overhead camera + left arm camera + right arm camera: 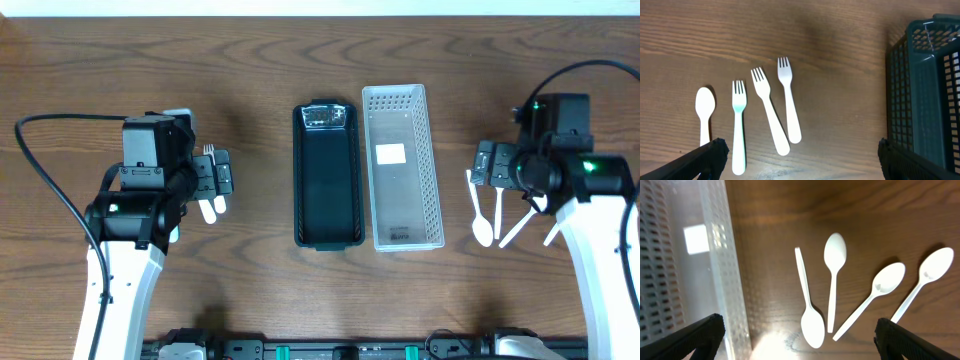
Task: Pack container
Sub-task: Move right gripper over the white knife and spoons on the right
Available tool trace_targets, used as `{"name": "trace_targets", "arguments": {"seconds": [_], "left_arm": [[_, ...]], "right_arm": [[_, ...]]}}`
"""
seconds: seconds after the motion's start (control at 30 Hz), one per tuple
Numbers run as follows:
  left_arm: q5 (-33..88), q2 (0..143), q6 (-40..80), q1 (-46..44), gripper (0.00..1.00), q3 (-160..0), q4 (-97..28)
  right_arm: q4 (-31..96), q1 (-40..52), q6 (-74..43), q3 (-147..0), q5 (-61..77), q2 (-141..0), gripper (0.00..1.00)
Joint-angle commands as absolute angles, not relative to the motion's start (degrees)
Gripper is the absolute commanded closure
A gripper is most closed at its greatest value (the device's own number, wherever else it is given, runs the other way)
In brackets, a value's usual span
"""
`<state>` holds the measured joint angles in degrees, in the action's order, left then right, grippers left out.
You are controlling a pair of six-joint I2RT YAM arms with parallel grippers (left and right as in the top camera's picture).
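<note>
Nearest the lens, both grippers' jaws stand wide apart, holding nothing. The left gripper (pixel 805 161) hangs over three white plastic forks (pixel 769 110) and one small white spoon (pixel 705 106), beside the black mesh basket (pixel 900 100). The right gripper (pixel 800 337) hangs over four white plastic spoons (pixel 835 252), beside the clear perforated bin (pixel 732 280). Neither container holds cutlery yet. The pieces lie flat and close together, so a pinch could slip or lift two at once.
</note>
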<state>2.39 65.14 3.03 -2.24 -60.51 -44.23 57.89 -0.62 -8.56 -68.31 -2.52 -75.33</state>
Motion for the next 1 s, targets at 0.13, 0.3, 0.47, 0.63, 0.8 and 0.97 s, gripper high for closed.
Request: {"name": "trace_targets", "arguments": {"seconds": [0.13,0.3,0.47,0.63,0.8,0.97], "left_arm": [[1.8,65.1,3.6,-1.9,0.02,-61.8,-45.0],[1.8,65.1,3.6,-1.9,0.02,-61.8,-44.9],[1.8,65.1,3.6,-1.9,0.02,-61.8,-45.0],[1.8,65.1,3.6,-1.9,0.02,-61.8,-45.0],[1.8,65.1,3.6,-1.9,0.02,-61.8,-45.0],[1.8,65.1,3.6,-1.9,0.02,-61.8,-45.0]], "right_arm": [[58.6,-0.6,2.8,-69.5,-5.5,-81.0,0.01],[61.0,-0.6,5.0,-69.5,-5.6,-87.5,0.01],[59.5,0.9,6.4,-69.2,-5.6,-93.3,0.01],[53.7,1.5,7.0,-65.5,-3.9,-96.8,0.02],[46.5,1.5,7.8,-59.0,-1.9,-97.5,0.06],[41.9,1.5,7.8,-53.5,-1.9,-97.5,0.07]]}}
